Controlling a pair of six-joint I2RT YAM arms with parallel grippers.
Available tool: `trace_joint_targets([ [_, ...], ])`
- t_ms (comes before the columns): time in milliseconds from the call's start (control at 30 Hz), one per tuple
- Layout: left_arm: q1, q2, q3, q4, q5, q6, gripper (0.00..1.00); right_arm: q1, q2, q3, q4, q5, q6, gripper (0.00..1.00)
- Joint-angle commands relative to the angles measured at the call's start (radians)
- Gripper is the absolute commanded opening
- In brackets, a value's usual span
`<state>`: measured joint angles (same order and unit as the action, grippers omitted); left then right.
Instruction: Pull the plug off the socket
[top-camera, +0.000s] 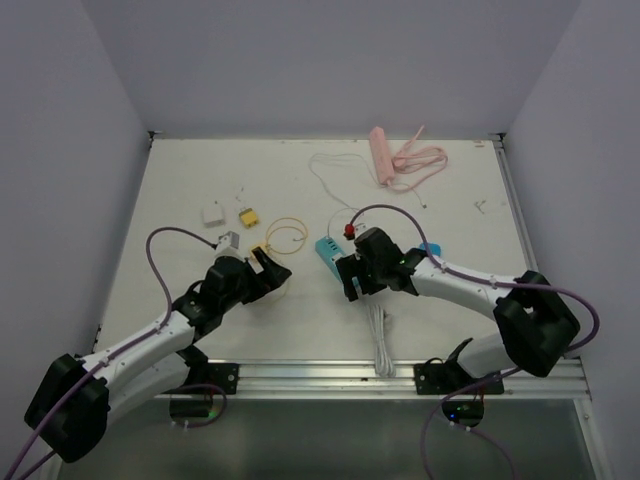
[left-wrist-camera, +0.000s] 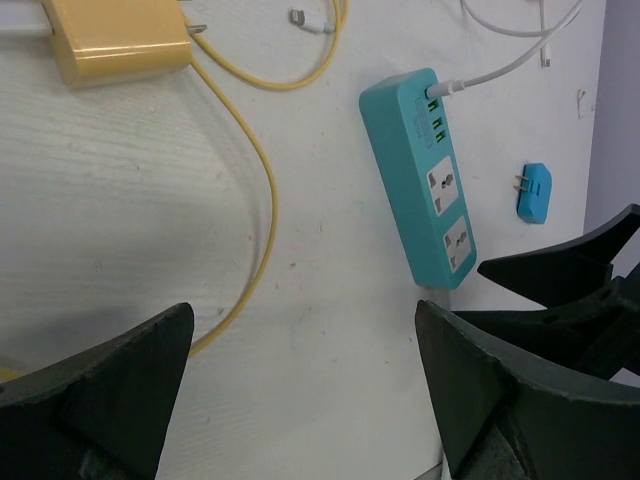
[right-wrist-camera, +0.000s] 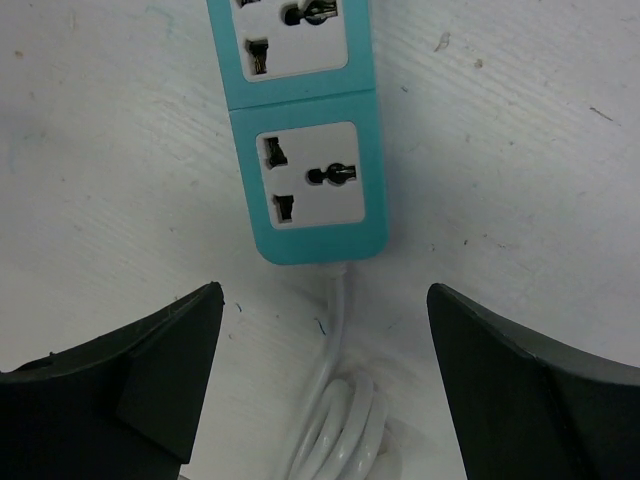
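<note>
The socket is a teal power strip (left-wrist-camera: 428, 180) (right-wrist-camera: 305, 150) lying flat, and its two sockets show no plug in them. A white USB lead (left-wrist-camera: 490, 75) sits in its far end. A yellow plug (left-wrist-camera: 115, 40) on a yellow cable lies left of the strip, prongs free. A small blue plug (left-wrist-camera: 533, 190) lies to its right. My left gripper (left-wrist-camera: 303, 330) (top-camera: 272, 268) hangs open over bare table between the yellow cable and the strip. My right gripper (right-wrist-camera: 323, 300) (top-camera: 355, 282) is open over the strip's near end, astride its white cord (right-wrist-camera: 345, 440).
A pink power strip (top-camera: 381, 155) with a coiled pink cord lies at the back. A thin white cable (top-camera: 330, 180) loops behind the teal strip. Small white (top-camera: 213, 213) and yellow (top-camera: 247, 217) adapters sit at the left. The white cord (top-camera: 379, 340) runs to the front rail.
</note>
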<state>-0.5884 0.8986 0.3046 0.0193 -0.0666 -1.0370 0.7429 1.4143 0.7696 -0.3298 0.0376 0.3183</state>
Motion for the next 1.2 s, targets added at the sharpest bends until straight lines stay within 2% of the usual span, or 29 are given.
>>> trace_joint_targets([
  [0,0.009,-0.039,-0.035,-0.018,0.001,-0.009,0.96,0.049,0.052,0.054,0.028,0.102,-0.024,0.86],
  [233,0.009,-0.038,-0.061,-0.013,0.017,-0.021,0.95,0.079,0.133,0.069,0.069,0.176,-0.019,0.82],
  [600,0.009,0.017,-0.085,0.06,0.057,-0.031,0.95,0.082,0.199,0.083,0.147,0.133,-0.016,0.75],
  [700,0.009,0.028,-0.09,0.079,0.06,-0.032,0.95,0.081,0.204,0.085,0.159,0.131,-0.012,0.59],
  [733,0.009,0.031,-0.09,0.085,0.062,-0.032,0.95,0.082,0.204,0.082,0.161,0.13,-0.007,0.47],
  [800,0.009,0.034,-0.091,0.099,0.089,-0.035,0.95,0.081,0.198,0.068,0.172,0.119,0.01,0.35],
  [833,0.009,0.033,-0.093,0.103,0.091,-0.04,0.95,0.082,0.196,0.065,0.175,0.102,0.019,0.23],
  [933,0.009,0.028,-0.108,0.146,0.109,-0.067,0.95,0.082,0.178,0.028,0.21,0.047,0.07,0.08],
  [1033,0.009,0.033,-0.116,0.189,0.119,-0.104,0.95,0.082,0.141,-0.013,0.29,-0.001,0.155,0.0],
  [1167,0.001,0.063,-0.107,0.237,0.111,-0.155,0.95,0.081,0.106,-0.099,0.406,-0.033,0.318,0.0],
])
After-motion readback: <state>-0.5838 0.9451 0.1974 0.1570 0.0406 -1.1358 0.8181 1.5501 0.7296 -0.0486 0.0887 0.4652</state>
